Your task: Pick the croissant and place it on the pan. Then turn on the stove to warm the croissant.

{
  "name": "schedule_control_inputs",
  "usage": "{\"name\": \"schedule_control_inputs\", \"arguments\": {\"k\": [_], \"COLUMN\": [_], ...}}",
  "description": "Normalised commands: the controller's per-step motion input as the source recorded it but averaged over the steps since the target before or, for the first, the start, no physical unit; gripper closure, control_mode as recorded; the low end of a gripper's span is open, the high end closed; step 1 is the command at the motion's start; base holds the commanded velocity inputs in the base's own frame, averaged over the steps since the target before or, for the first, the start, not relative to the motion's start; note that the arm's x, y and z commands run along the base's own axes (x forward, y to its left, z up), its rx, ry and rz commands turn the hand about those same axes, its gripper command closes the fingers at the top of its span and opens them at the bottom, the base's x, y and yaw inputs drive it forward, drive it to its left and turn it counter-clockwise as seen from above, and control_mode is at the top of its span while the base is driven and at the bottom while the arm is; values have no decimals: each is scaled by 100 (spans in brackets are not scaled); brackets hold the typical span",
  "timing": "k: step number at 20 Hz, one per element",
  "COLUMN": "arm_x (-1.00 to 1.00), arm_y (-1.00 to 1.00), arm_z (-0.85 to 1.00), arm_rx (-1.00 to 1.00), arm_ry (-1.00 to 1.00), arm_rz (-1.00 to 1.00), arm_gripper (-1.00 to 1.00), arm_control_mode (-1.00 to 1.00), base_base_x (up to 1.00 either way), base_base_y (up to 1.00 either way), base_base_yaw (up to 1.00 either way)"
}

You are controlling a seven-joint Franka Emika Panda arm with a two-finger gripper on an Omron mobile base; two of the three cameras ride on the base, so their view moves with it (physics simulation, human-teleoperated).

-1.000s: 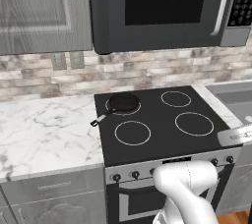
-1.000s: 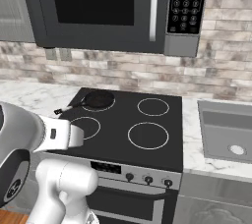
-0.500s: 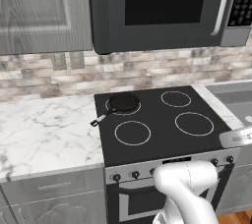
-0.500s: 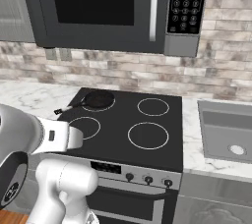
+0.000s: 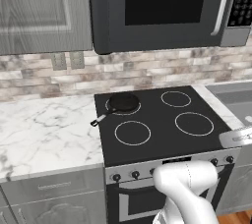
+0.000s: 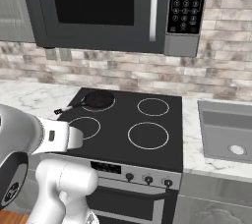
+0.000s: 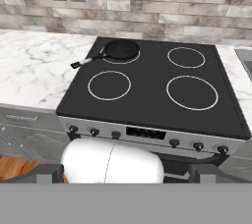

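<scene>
A: Since the earlier frame, what moved?
B: Only the arm's white link at the right edge of the left base view — it sits slightly lower. Pan and stove (image 5: pixel 162 120) are unchanged.
A: End effector state?
B: Gripper (image 7: pixel 126 171) released, jaws spread wide, holding nothing.
A: Pan location?
B: Pan (image 5: pixel 123 102) rests on the rear-left burner, handle pointing toward the marble counter (image 5: pixel 44 129).

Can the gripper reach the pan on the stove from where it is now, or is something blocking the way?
Probably yes. The pan sits alone on the back left burner of the stove, with bare glass in front of it. The open gripper is well back from it, so the arm must extend far forward.
</scene>
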Motion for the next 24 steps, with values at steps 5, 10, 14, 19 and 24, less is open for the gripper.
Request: {"name": "schedule_control_inputs", "arguments": {"k": [5, 10, 14, 19, 24], "arm_x": [0, 0, 0, 0, 0], "arm_y": [0, 0, 0, 0, 0], "arm_z": [0, 0, 0, 0, 0], "arm_rx": [0, 0, 0, 0, 0], "arm_ry": [0, 0, 0, 0, 0], "arm_rz": [0, 0, 0, 0, 0], "arm_gripper": [-100, -100, -100, -100, -100], "arm_control_mode": [100, 100, 100, 100, 100], "base_base_x": [-40, -62, -60, -6, 27], "base_base_y": [-8, -13, -16, -20, -63], "base_base_yaw": [0, 0, 0, 0, 0]}}
